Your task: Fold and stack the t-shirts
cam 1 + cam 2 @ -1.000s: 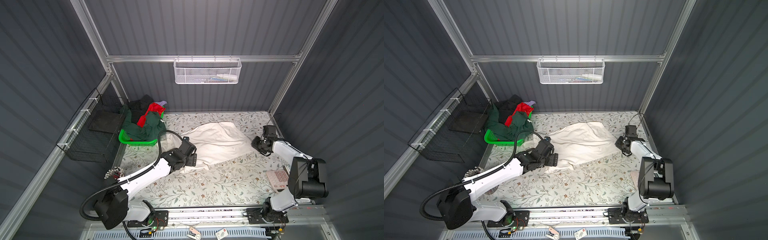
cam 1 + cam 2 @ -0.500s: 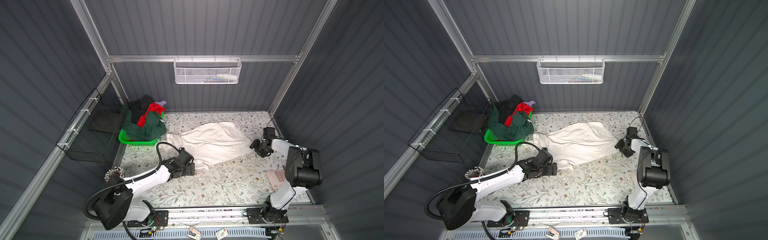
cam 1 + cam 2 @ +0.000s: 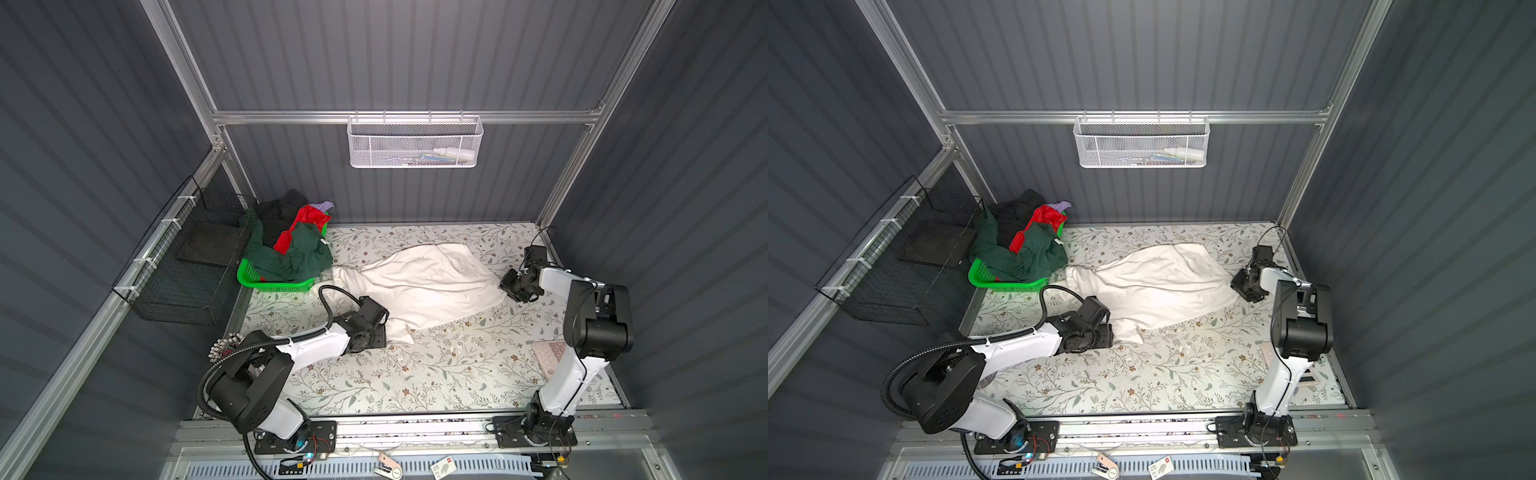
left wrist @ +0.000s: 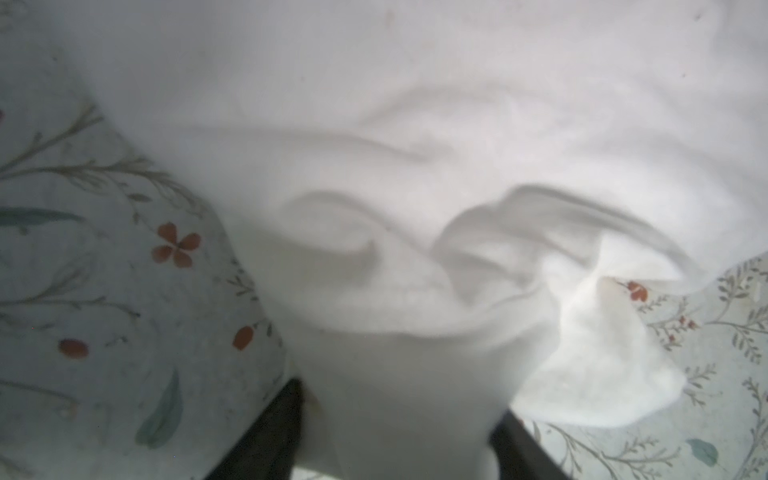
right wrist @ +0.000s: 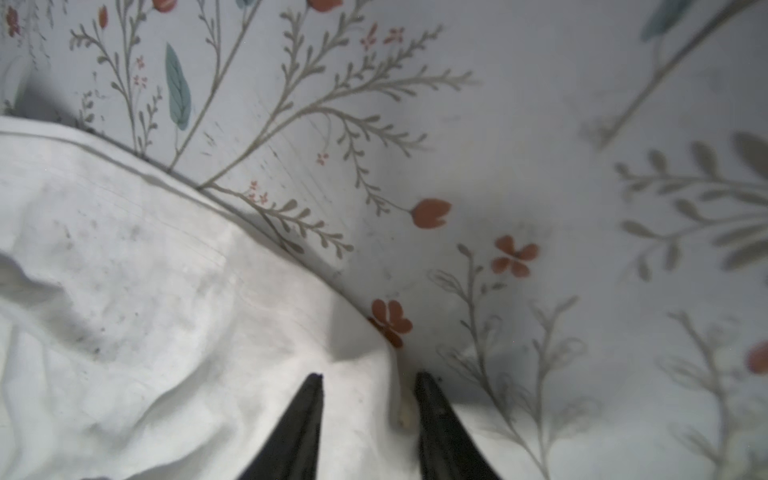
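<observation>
A large cream-white t-shirt (image 3: pixel 424 286) (image 3: pixel 1154 286) lies spread and rumpled on the floral table, in both top views. My left gripper (image 3: pixel 385 332) (image 3: pixel 1113 332) is at its near-left corner. In the left wrist view the cloth (image 4: pixel 415 166) funnels up between the jaws of my left gripper (image 4: pixel 399 436), which is closing on it. My right gripper (image 3: pixel 508 286) (image 3: pixel 1237 286) is at the shirt's right corner. In the right wrist view my right gripper (image 5: pixel 368 382) is closing on the cloth edge (image 5: pixel 124 291). Dark green (image 3: pixel 291 257), red (image 3: pixel 303 220), black (image 3: pixel 278 208) and lavender (image 3: pixel 324 205) t-shirts are heaped in a basket.
The green plastic basket (image 3: pixel 270 284) (image 3: pixel 1000 284) stands at the table's back left, close to the cream shirt. A black wire basket (image 3: pixel 183 270) hangs on the left wall, a white mesh basket (image 3: pixel 413 141) on the back wall. A pink pad (image 3: pixel 548 353) lies beside the right arm.
My left gripper has come down toward the front onto the shirt's near-left corner and is closing on the cloth. The right gripper is closing on the right corner; its arm's elbow has shifted.
</observation>
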Controlling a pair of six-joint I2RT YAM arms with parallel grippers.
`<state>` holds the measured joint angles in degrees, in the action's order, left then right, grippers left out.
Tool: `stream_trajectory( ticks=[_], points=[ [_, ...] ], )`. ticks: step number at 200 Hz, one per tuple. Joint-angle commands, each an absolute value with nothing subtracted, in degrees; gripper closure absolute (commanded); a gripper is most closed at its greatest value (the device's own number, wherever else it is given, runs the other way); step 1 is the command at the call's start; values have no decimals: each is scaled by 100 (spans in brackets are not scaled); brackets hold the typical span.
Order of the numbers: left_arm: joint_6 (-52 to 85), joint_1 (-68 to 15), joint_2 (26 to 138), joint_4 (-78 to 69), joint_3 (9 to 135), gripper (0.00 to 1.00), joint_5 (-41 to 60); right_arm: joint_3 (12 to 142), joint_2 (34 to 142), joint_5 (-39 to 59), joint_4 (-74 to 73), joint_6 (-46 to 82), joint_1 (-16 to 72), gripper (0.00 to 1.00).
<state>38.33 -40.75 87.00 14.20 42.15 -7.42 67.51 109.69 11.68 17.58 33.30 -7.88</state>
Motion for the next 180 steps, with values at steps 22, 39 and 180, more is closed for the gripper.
stream_trajectory(
  ticks=[22, 39, 180],
  points=[
    [3711, -3872, 8968, 1777, 4778, 97, -352, 6979, 11192, 1364, 1931, 3302, -778, 100],
    [3583, -3774, 8888, 2053, 5110, 100, -266, 6855, 10842, 1323, 1777, 3350, -782, 100],
    [767, -2498, 10649, 4211, 12518, 100, -488, 9584, 8939, -1029, 2371, 3061, 88, 100]
  ],
)
